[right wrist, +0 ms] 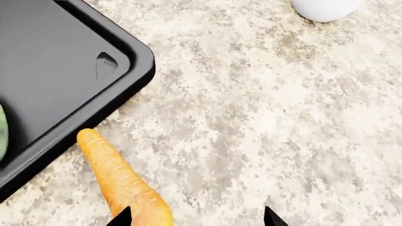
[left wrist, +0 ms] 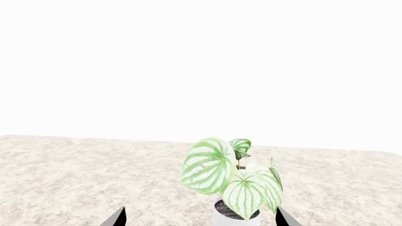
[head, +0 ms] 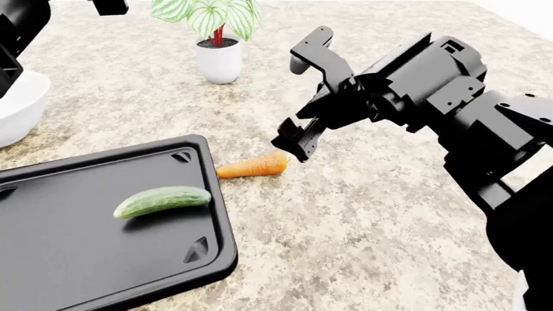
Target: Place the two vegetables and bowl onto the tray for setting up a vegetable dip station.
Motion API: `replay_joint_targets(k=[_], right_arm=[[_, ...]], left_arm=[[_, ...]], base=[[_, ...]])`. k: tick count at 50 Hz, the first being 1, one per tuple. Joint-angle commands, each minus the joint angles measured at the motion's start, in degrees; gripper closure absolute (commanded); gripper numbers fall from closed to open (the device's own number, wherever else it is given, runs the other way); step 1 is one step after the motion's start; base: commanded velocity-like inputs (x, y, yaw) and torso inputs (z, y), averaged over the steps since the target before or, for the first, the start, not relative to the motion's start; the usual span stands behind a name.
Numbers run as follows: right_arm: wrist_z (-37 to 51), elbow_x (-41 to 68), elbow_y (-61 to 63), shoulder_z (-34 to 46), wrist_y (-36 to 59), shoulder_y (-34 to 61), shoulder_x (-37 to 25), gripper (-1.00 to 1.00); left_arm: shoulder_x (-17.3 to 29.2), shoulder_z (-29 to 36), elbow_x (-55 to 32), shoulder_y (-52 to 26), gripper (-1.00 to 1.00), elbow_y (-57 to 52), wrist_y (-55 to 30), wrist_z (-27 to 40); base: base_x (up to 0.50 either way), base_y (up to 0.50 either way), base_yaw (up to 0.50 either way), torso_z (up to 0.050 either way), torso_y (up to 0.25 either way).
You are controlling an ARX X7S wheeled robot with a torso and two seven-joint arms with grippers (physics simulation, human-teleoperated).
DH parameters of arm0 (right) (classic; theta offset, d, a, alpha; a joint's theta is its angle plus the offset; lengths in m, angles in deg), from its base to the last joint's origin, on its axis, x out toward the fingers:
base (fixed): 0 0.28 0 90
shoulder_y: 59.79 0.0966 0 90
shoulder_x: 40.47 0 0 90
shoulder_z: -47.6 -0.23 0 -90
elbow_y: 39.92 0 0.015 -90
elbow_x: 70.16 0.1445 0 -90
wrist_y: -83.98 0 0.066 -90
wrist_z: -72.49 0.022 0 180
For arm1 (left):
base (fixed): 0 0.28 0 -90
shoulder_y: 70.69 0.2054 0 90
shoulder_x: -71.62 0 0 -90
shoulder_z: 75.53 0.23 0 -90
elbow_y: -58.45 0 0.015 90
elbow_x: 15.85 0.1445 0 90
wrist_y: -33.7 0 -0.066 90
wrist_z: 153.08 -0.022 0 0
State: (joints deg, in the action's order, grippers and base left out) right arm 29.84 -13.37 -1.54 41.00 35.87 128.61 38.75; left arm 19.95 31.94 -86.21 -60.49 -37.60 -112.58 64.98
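The cucumber (head: 162, 201) lies on the tray (head: 52, 272), so I judge that item done. The carrot (head: 253, 166) rests on the bench (head: 363, 246) just beside the tray rim, narrow end toward it. My right end effector (head: 298, 97) hangs over its thick end, jaws spread, empty, apparently positioned for a grasp. The bowl (head: 17, 107) sits off the tray, at the view's left edge. The left end effector (left wrist: 199, 217) faces the potted plant (left wrist: 229, 176), released. The bench is speckled stone; the surroundings are blank white.

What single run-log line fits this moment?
cucumber: on tray | carrot: beside tray | bowl: off tray | right gripper: open above carrot
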Motion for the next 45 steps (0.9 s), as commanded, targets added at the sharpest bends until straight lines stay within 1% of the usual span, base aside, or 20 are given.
replay_joint_targets(k=[1,8,20,26,32,45], right_arm=[[-8.69,-2.52,-5.48,3.19,-1.66,-0.54,3.85,-1.00],[-11.78,-2.97,-6.39,3.84,-2.55,-1.14,4.75,-1.00],[-18.20,-5.85,-17.22,5.35,-7.58,-3.04,10.62,-1.00],[-17.50,-7.18,-18.14,4.44,-7.86,-3.97,10.75,-1.00],[-19.53,-8.19,-17.52,3.33,-9.23,-6.12,10.75,-1.00],[-20.66,-9.96,-17.32,1.94,-9.82,-9.68,10.76,-1.00]], left_arm=[[-0.04,0.15,0.03,-0.02,-1.00,0.19,0.10,-0.06],[0.23,0.01,0.00,0.22,-1.00,0.26,0.26,-0.06],[0.29,0.14,0.15,0.38,-1.00,0.37,0.53,-0.23],[0.28,0.23,0.03,0.50,-1.00,0.19,0.51,-0.22],[0.23,0.34,0.00,0.59,-1.00,0.04,0.54,-0.12],[0.10,0.44,-0.12,0.71,-1.00,-0.08,0.62,0.14]], base=[[0.00,0.00,0.00,0.000,0.000],[0.00,0.00,0.00,0.000,0.000],[0.00,0.00,0.00,0.000,0.000],[0.00,0.00,0.00,0.000,0.000],[0.00,0.00,0.00,0.000,0.000],[0.00,0.00,0.00,0.000,0.000]])
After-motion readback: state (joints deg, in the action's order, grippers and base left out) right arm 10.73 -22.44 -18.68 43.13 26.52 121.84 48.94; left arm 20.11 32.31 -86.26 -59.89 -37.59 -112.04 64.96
